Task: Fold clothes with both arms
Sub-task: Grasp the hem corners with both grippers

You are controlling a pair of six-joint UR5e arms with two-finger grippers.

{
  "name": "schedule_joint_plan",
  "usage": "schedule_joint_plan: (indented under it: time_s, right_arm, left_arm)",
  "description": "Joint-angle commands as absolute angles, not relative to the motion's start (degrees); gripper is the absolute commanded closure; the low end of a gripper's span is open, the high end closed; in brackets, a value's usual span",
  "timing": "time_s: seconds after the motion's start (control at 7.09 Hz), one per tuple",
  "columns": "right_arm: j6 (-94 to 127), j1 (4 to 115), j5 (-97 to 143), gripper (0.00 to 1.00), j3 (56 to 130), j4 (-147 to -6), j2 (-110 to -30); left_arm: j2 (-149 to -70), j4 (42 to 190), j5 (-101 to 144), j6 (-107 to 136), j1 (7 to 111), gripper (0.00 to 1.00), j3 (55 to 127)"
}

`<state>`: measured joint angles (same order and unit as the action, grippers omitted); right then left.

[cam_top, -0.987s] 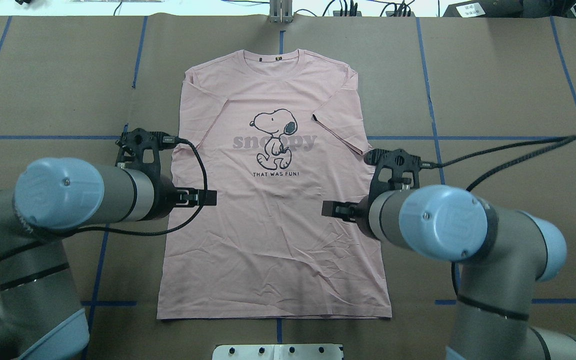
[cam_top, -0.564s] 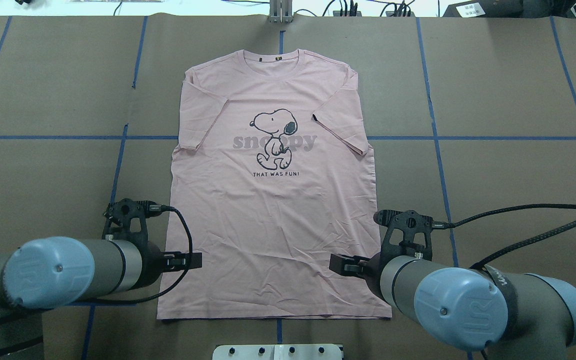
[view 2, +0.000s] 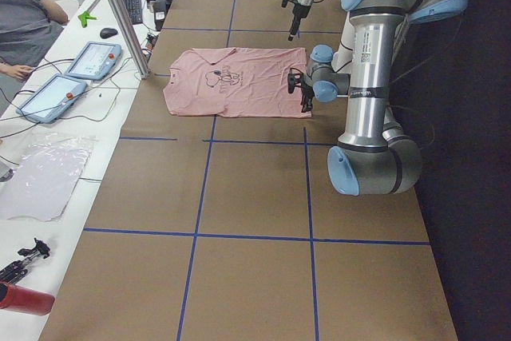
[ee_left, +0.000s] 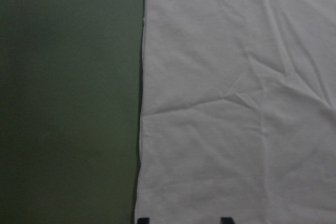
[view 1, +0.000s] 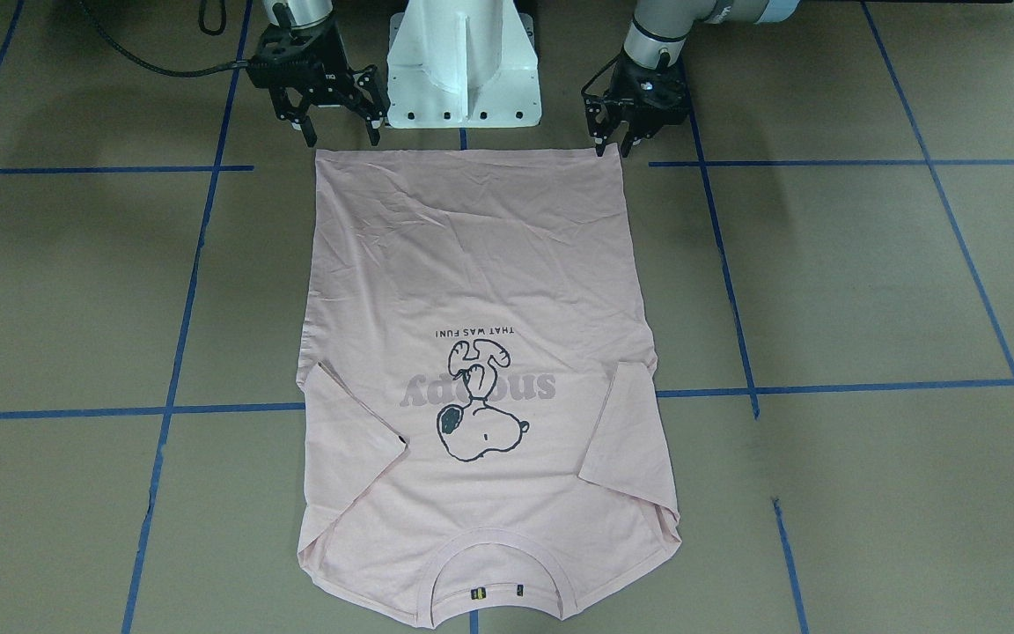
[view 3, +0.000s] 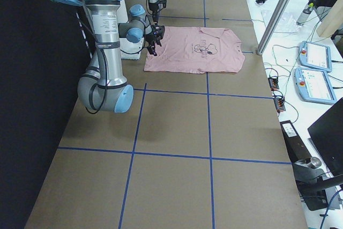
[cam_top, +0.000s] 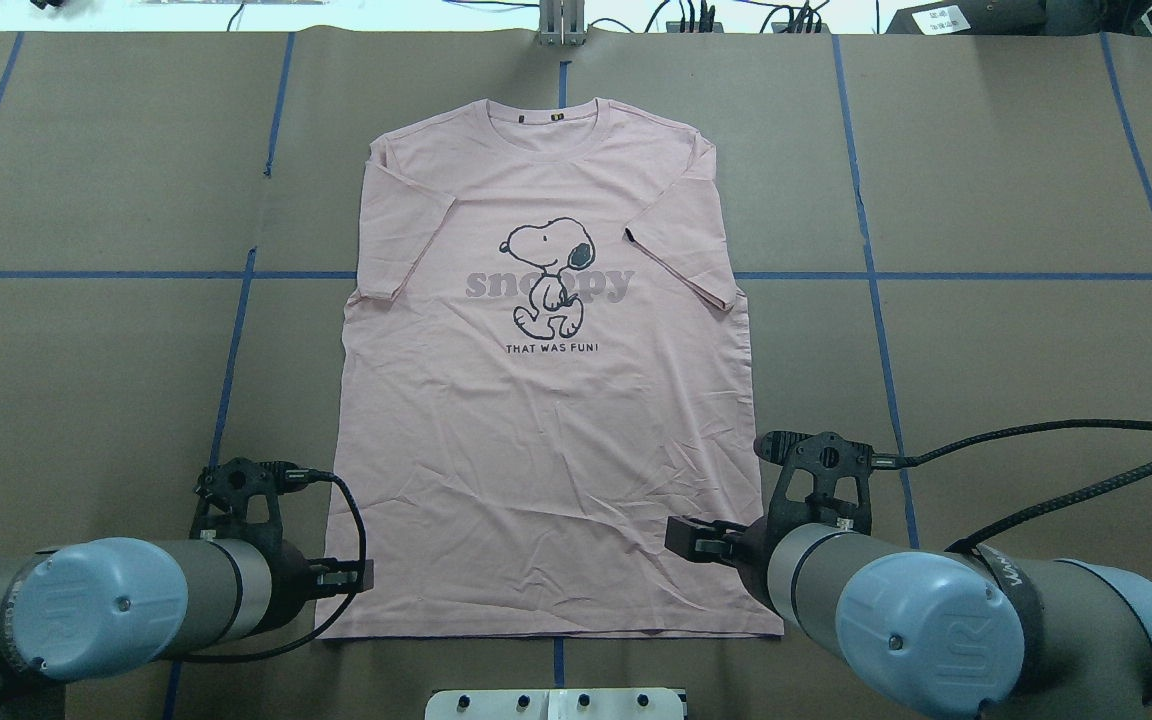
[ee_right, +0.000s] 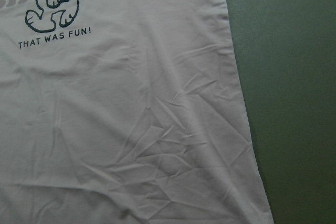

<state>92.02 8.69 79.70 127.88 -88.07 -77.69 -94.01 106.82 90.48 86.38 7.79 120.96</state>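
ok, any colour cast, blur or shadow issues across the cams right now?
Left wrist: soft, shirt reads near white, table dull green. Right wrist: same cast, but sharp enough to read the print. Overhead: even light, shirt properly pink. Front-facing: broad soft shadows on the table either side of the hem. No glare on the shirt in any view.

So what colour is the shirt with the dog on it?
Pale pink shirt, with the dog drawn in black. The overhead view shows it best.
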Motion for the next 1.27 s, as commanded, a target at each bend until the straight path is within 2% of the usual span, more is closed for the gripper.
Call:
schedule_joint_plan:
  time_s: [0.0, 0.28, 0.42, 0.71, 0.85, 1.13]
  right_arm:
    - [92.0, 8.6, 79.5, 0.00, 127.9, -88.1, -77.7]
    - [92.0, 8.4, 78.4, 0.00, 127.9, -88.1, -77.8]
    - [92.0, 8.3, 78.2, 0.00, 127.9, -88.1, -77.8]
    - [92.1, 8.3, 78.3, 0.00, 127.9, -88.1, -77.8]
    - [92.0, 8.3, 78.2, 0.00, 127.9, -88.2, -77.8]
    - [92.4, 7.7, 78.2, 0.00, 127.2, -88.2, -77.9]
  left_arm:
    - [-93.7, 106.8, 90.4, 86.4, 6.2, 0.53, 120.2]
    - [-93.8, 106.6, 90.4, 86.4, 6.1, 0.53, 119.3]
    - [-93.9, 106.6, 90.5, 86.5, 6.1, 0.59, 119.3]
    - [-94.0, 106.5, 90.5, 86.4, 5.9, 0.90, 119.3]
    - [-93.9, 106.5, 90.5, 86.4, 5.9, 1.00, 119.3]
    - [-94.0, 106.5, 90.5, 86.2, 5.7, 1.00, 119.5]
